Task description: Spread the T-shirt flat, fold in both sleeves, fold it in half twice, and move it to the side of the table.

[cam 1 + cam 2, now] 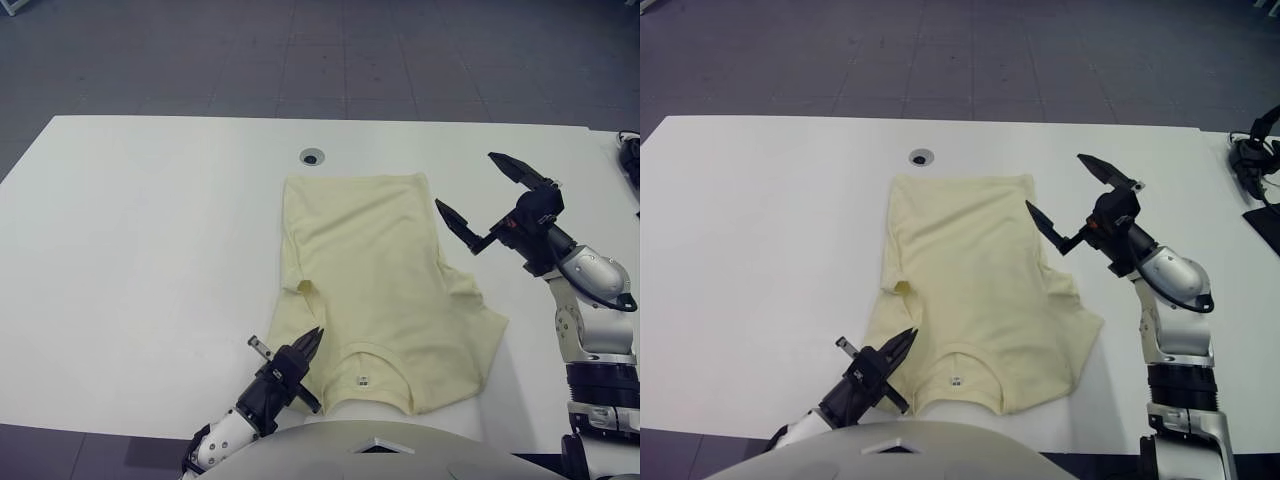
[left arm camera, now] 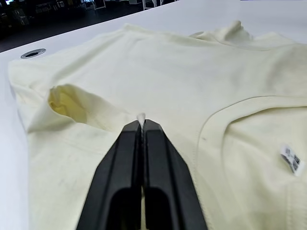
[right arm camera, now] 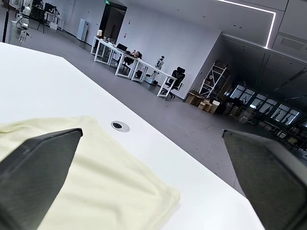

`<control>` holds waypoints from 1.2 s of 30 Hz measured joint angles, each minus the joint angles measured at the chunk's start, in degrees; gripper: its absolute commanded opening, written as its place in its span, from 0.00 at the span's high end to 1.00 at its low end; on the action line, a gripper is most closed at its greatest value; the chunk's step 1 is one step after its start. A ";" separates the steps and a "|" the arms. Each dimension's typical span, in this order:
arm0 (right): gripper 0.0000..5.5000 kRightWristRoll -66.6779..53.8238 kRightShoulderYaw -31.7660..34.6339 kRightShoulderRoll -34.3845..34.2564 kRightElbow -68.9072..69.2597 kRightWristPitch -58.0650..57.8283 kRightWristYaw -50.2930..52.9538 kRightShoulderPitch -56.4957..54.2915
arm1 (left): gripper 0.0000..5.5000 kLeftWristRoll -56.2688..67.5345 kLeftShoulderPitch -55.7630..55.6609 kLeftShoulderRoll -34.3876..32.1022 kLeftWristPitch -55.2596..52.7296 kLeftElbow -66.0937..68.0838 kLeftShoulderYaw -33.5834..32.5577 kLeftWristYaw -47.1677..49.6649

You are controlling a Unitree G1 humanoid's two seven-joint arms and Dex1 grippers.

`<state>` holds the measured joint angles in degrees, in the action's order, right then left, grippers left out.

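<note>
A pale yellow T-shirt [image 1: 370, 270] lies on the white tabletop [image 1: 150, 220], about midway between its left and right sides and reaching almost to the near edge. Its collar [image 1: 365, 352] points toward the near edge and its hem toward the far side. A small label [image 1: 362, 380] shows inside the neckline. The left sleeve is folded in over the body, and its opening [image 1: 305, 288] gapes a little along the left edge. The right sleeve [image 1: 482, 335] is spread out to the right, with some wrinkles where it meets the body.

The left pincer [image 1: 316, 336] is low at the near left corner of the shirt, its tips over the left shoulder, just beside the collar. Its fingers [image 2: 156, 143] are pressed together. In the left wrist view a pale sliver shows between the tips, possibly a pinch of cloth, though I cannot tell for sure.

The right pincer [image 1: 465, 180] is raised above the tabletop at the shirt's right edge, toward the far half. Its fingers are spread wide apart, with nothing between them.

A round grommet hole [image 1: 312, 156] sits in the tabletop just beyond the hem. Dark cables [image 1: 1250, 150] lie at the far right edge
</note>
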<state>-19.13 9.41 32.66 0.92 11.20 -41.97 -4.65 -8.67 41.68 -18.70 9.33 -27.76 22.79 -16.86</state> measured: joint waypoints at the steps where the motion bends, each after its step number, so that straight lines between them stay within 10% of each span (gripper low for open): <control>1: 0.02 0.00 0.00 0.00 -0.05 0.00 0.00 0.08 | 0.94 0.79 0.01 0.05 -0.01 -0.05 -0.08 -0.01; 16: 0.02 -4.57 2.35 0.11 -1.16 -3.29 -1.77 1.87 | 0.49 10.22 -0.93 -0.25 -3.06 -2.63 -2.07 -2.56; 27: 0.02 -22.74 13.81 9.18 -14.64 -23.24 -29.93 16.69 | 0.15 32.56 -16.51 2.54 -11.67 -7.12 -34.94 9.41; 36: 0.06 -12.02 10.60 12.30 -18.42 -18.85 -34.42 20.50 | 0.02 29.33 -15.62 2.63 -13.36 -7.44 -38.36 10.11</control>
<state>-31.15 20.01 44.96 -17.50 -7.65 -76.39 15.85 20.66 26.06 -16.07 -4.03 -35.20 -15.57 -6.75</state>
